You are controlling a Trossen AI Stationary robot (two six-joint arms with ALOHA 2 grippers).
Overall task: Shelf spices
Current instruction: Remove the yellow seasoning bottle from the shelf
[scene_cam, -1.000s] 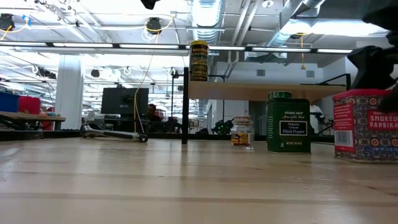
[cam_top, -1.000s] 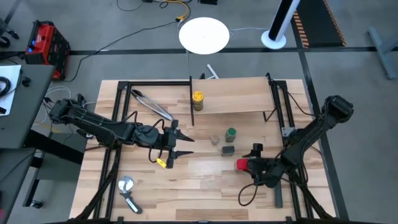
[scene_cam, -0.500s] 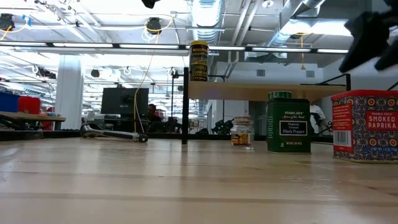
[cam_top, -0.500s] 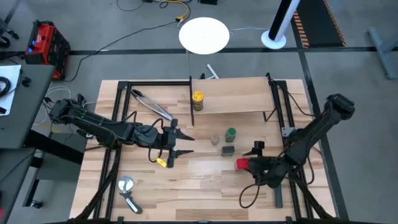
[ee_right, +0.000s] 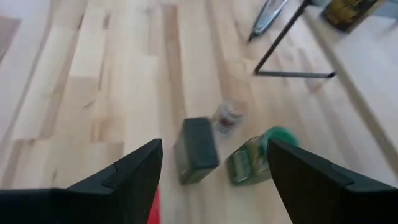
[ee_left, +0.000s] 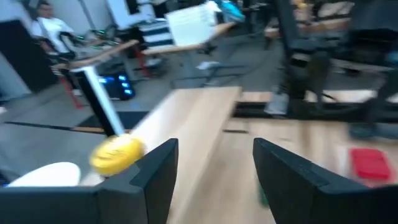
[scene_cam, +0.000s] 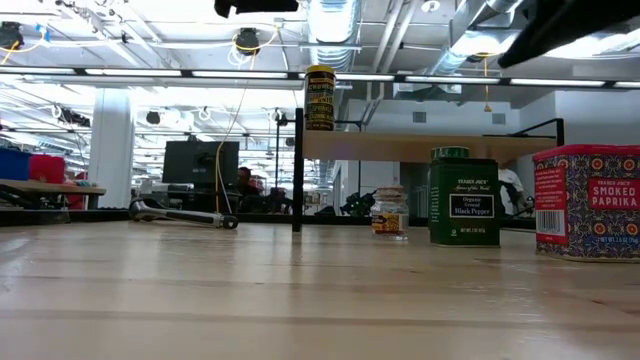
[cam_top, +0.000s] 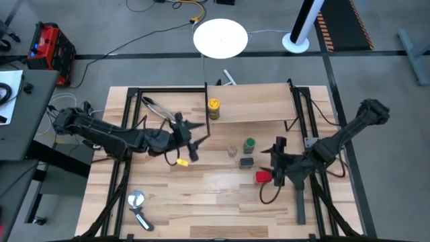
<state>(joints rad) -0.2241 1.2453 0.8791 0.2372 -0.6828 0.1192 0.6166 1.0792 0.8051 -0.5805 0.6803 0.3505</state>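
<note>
Fingers of both grippers, left [cam_top: 195,138] at frame centre-left and right [cam_top: 277,161] at centre-right, are spread and empty; note the red tin [cam_top: 263,177] stands free below the right.

A grey concrete floor [cam_top: 376,74] runs around the slatted wooden worktop [cam_top: 222,202]. Beyond its far edge stands a round white table [cam_top: 220,37], with a white post on a round base [cam_top: 299,30] nearby and cables trailing across the floor. A red toolbox [cam_top: 46,42] sits off the far left corner. Overhead hang long strip lights [scene_cam: 150,72] and silver ducting [scene_cam: 335,25].
</note>
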